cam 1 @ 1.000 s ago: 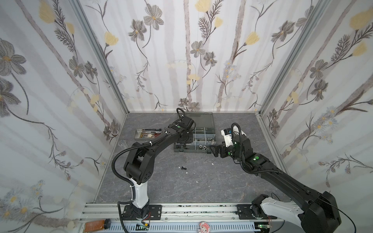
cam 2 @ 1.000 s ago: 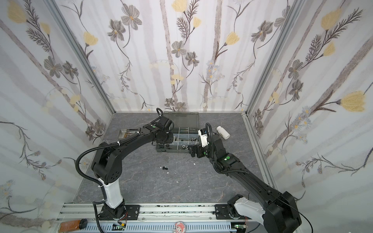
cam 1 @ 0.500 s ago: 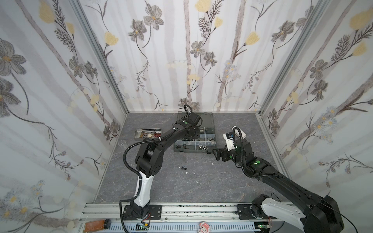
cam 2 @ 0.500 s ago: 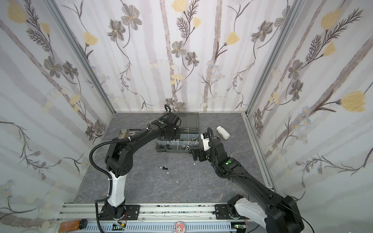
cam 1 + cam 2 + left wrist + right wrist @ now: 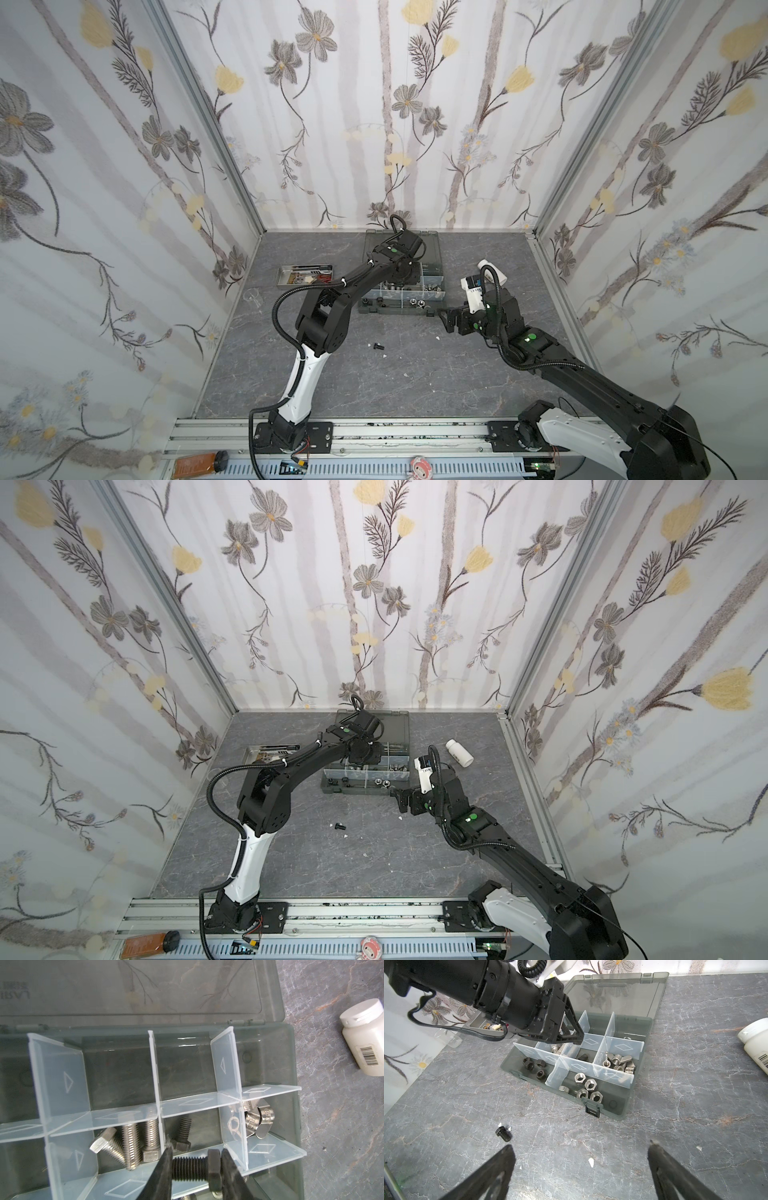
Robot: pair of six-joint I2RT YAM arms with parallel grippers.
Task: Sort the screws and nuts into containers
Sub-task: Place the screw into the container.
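My left gripper is shut on a black hex-head screw, gripped end to end. It hangs over the middle containers of the open dark grey organizer box. Just below it one container holds another black screw, and the neighbouring one holds silver screws. Other containers hold wing nuts, black nuts and silver nuts. One more black screw lies loose on the table in front of the box. My right gripper stands open and empty above the table, off the box's front right corner.
A white bottle lies on its side right of the box. A shallow steel tray sits to the box's left, by the wall. Small white crumbs dot the table. The box's smoky lid lies open flat behind it.
My left arm has swung right, carrying the black screw further over the box's middle. My right gripper has drawn back a little from the box, still open.
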